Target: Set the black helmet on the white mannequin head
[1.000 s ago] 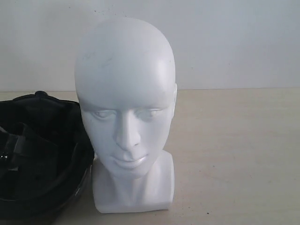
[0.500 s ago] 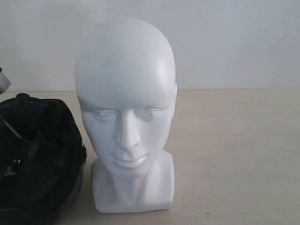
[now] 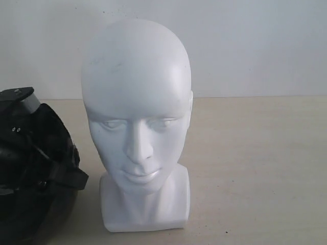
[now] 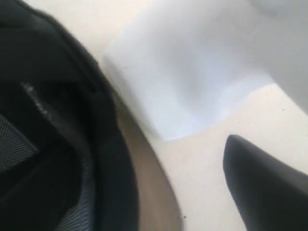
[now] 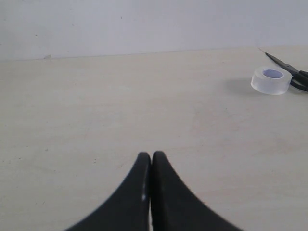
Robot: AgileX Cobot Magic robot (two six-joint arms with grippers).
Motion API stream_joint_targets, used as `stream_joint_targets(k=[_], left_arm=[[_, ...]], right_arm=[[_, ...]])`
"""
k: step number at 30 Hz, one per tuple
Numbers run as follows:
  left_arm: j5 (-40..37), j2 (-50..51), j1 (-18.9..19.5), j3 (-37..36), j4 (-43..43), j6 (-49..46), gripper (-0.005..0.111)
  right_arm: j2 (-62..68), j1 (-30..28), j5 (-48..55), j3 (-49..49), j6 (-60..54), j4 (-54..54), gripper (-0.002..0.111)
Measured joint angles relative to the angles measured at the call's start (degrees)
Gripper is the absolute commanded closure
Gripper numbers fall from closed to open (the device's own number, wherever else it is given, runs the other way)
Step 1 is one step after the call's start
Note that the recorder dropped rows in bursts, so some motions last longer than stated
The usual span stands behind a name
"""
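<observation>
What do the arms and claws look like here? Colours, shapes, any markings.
Right claw: two smooth matte-black fingers, curved and tapering to narrow tips. Left arm: a black block with a grey cap and two small pale dots. Its wrist view shows one black tapered finger. No lettering seen.

The left tool (image 3: 19, 104) reaches across the open side of the helmet (image 3: 36, 173), at the left edge of the exterior view. To the right of tool and helmet, just beside the helmet, the mannequin head (image 3: 135, 122) stands on the table (image 3: 255, 163). One finger (image 4: 269, 192) of this tool hangs outside the helmet's rim, near the head's base and apart from both. The right tool (image 5: 151, 155) is over the table. Well ahead of it, off to one side, a tape roll (image 5: 271, 80) lies just in front of scissors (image 5: 298, 76).
</observation>
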State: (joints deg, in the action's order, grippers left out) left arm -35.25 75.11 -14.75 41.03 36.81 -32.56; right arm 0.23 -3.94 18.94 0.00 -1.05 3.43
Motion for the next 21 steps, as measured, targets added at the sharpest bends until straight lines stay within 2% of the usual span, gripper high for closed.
stream_joint_targets(k=[7, 16, 19, 21], left_arm=[[1.14, 7.38, -0.57, 0.02, -2.43, 5.12, 0.029], [1.42, 8.41, -0.57, 0.12, -2.54, 5.48, 0.029], [-0.26, 8.41, -0.57, 0.12, -2.78, 5.48, 0.033], [-0.94, 8.41, -0.57, 0.12, -3.09, 5.48, 0.039]], right_arm=[[0.00, 0.00, 0.00, 0.00, 0.00, 0.00, 0.109], [0.00, 0.00, 0.00, 0.00, 0.00, 0.00, 0.109], [0.00, 0.00, 0.00, 0.00, 0.00, 0.00, 0.109], [0.00, 0.00, 0.00, 0.00, 0.00, 0.00, 0.109]])
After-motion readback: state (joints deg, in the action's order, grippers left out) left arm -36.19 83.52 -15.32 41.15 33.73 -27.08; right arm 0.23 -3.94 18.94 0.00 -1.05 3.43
